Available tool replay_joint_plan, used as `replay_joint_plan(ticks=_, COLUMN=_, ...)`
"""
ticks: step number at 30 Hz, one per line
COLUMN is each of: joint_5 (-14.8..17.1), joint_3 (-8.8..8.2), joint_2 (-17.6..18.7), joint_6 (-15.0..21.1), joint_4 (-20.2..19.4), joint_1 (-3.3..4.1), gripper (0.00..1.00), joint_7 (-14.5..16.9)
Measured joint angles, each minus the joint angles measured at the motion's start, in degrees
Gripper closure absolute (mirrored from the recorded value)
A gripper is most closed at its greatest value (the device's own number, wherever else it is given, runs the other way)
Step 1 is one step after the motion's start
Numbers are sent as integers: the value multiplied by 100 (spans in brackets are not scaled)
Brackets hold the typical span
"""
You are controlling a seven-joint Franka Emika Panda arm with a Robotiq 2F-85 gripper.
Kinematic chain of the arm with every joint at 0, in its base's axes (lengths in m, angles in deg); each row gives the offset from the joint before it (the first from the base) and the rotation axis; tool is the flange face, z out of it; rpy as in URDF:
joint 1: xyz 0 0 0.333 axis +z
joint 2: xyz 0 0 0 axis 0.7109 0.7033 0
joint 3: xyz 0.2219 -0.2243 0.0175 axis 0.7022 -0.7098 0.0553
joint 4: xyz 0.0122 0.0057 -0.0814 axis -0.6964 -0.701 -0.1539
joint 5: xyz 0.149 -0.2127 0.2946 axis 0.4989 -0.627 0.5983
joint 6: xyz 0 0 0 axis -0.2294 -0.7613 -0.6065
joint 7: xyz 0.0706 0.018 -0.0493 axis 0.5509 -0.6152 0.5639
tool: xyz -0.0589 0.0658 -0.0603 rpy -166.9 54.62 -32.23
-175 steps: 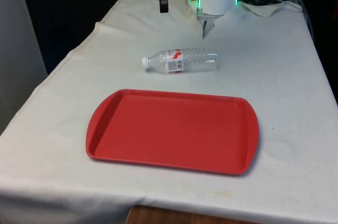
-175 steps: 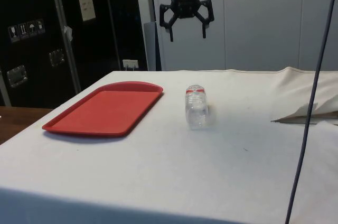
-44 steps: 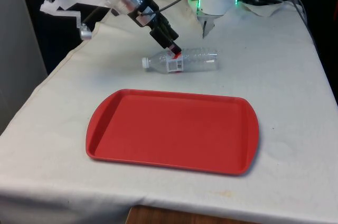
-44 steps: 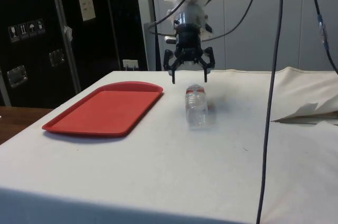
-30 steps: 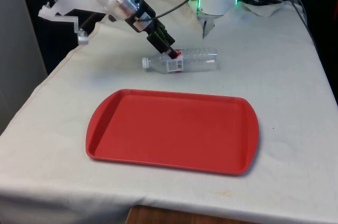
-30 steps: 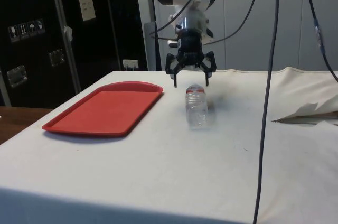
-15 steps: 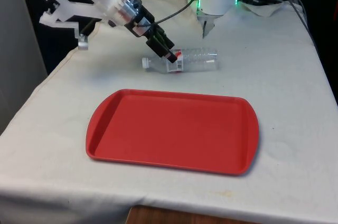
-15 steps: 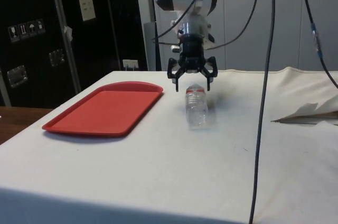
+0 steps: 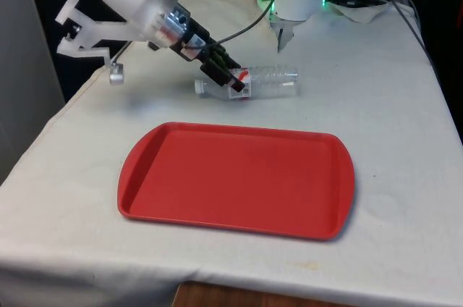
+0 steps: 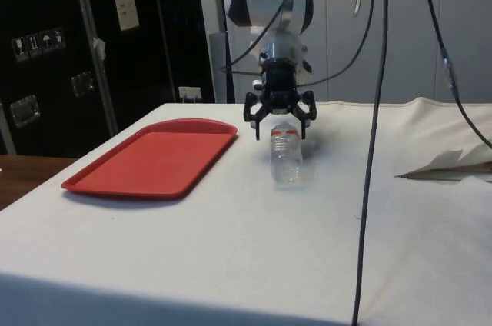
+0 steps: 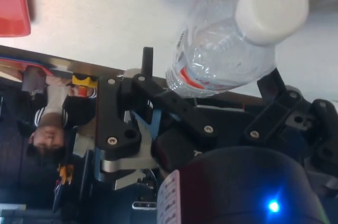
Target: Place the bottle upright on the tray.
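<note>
Lowered since before: 1 tool [image 10: 280, 131], fingers spread, straddling 1 lying bottle [image 9: 255, 82]; 1 tray [image 9: 235, 179].

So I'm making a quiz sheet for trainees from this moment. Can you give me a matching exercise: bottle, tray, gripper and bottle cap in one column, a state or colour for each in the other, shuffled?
Things:
1. bottle
2. tray
3. gripper
4. cap

States or colours:
A. red, nothing on it
B. white
C. clear, lying on its side on the cloth
D. black, jaws open on either side of the bottle's neck end

Pairs: 1-C, 2-A, 3-D, 4-B
</note>
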Motion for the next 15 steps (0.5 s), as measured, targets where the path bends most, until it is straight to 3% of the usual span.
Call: replay_joint_plan(ticks=15, joint_5=52, joint_3=-17, joint_2=74, joint_6=-212, joint_4=17, joint_1=-23, gripper=0, joint_7=40)
